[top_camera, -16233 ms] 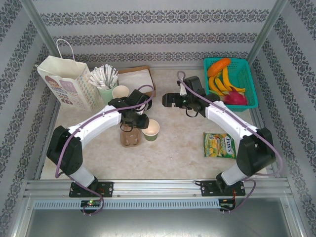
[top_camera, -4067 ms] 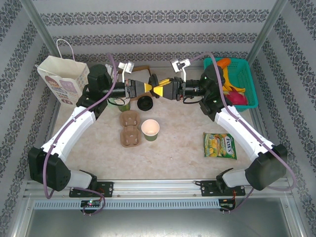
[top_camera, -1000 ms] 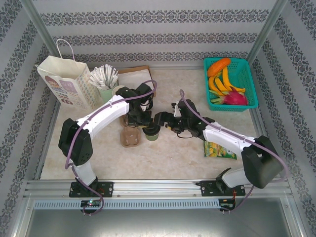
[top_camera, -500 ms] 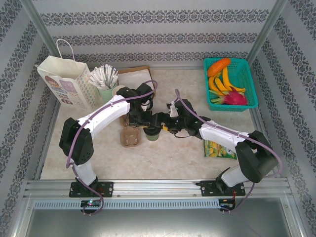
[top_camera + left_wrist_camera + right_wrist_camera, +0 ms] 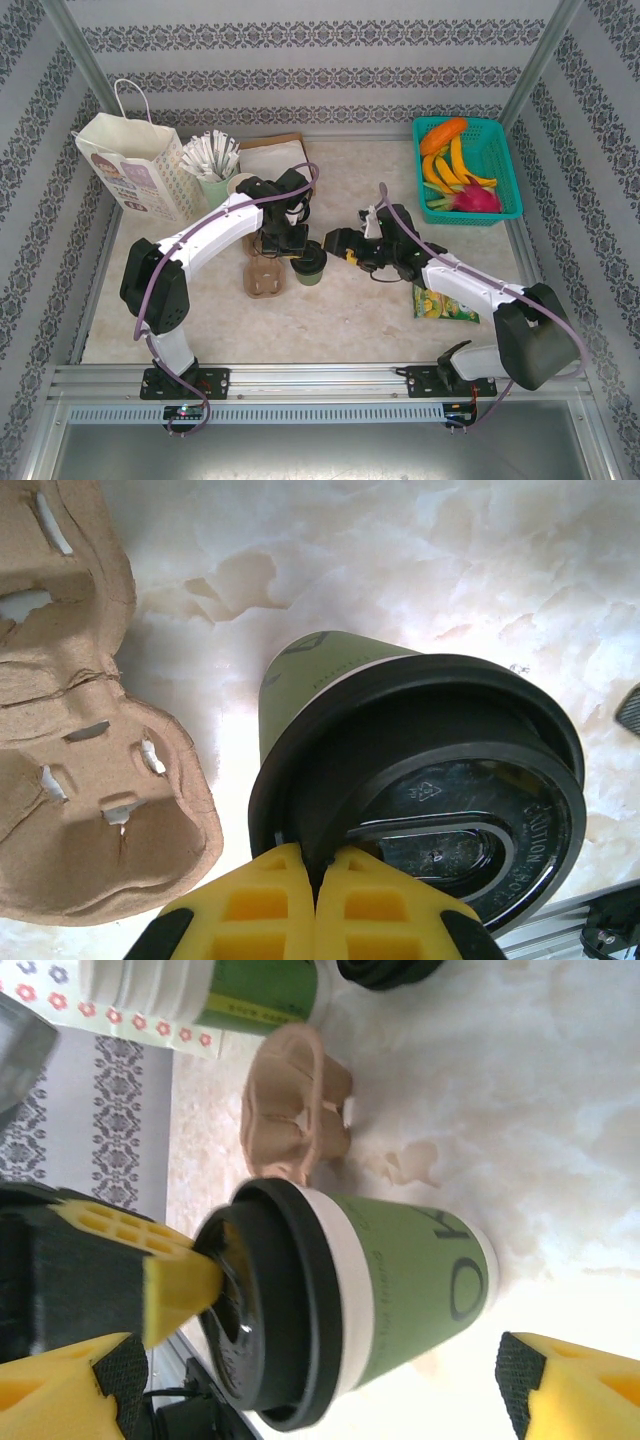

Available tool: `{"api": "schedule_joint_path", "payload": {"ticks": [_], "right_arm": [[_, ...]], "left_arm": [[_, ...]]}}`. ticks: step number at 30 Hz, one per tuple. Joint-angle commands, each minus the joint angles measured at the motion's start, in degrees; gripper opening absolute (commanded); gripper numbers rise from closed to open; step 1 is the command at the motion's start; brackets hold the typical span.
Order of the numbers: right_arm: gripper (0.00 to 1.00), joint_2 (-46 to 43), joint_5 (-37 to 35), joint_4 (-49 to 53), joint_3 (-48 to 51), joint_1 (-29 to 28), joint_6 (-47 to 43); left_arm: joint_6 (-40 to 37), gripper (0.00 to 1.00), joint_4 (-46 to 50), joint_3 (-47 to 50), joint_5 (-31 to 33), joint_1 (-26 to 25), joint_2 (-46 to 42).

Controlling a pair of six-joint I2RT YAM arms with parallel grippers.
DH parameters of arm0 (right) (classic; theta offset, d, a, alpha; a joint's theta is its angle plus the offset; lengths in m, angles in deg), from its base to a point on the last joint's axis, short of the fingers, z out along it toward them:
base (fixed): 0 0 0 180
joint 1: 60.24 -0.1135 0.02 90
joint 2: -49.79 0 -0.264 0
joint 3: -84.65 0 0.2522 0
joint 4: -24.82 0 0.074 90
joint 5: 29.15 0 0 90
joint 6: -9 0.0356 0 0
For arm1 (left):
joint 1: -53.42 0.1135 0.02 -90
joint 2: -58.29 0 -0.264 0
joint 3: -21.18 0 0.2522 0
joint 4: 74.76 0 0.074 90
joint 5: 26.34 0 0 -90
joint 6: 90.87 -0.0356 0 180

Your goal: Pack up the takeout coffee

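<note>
So from the top view: a few seconds back the cup [image 5: 308, 272] was standing open and the two grippers had the lid [image 5: 308, 259] up in the air between them; now the lid's on the cup, which sits mid-table just right of the carrier [image 5: 264, 276]. In the last half second the right gripper [image 5: 338, 243] has backed away to the right, so it's near the cup but clear of it. The left gripper [image 5: 287, 240] hasn't budged and hangs right over the lid's back edge. In the left wrist view, its yellow fingertips [image 5: 270, 905] are pressed together with nothing between them, tips resting at the lid's rim, more like pushing down than gripping. The lid looks seated all the way round on the side I can see. The carrier's empty wells are close by on the left. In the right wrist view, the right fingers [image 5: 60, 1385] are spread wide with the cup in the gap but touching neither. You can also see one left fingertip [image 5: 180, 1280] poking the lid top. My read is that the lidding is basically done and the right arm is repositioning by the cup. What's left is getting the cup into the carrier, then presumably the bag [image 5: 130, 165] at the back left.
</note>
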Motion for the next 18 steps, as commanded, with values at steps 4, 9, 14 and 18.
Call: {"api": "schedule_joint_path", "payload": {"ticks": [4, 9, 14, 18], "right_arm": [[0.84, -0.6, 3.2, -2.5, 3.0, 1.1, -0.1], [0.72, 0.3, 7.1, -4.1, 2.9, 1.0, -1.2], [0.62, 4.2, 9.9, -5.1, 1.3, 0.8, -0.5], [0.62, 6.4, 10.3, -5.3, 0.1, 0.1, -0.6]], "left_arm": [[0.1, 0.00, 1.2, 3.5, 1.4, -1.0, 2.0], [0.1, 0.00, 0.5, 3.7, 0.8, -1.1, 1.8], [-0.2, 0.00, 0.5, 3.6, 0.6, -1.1, 1.9], [-0.2, 0.00, 0.6, 3.5, 0.6, -1.1, 2.2]]}}
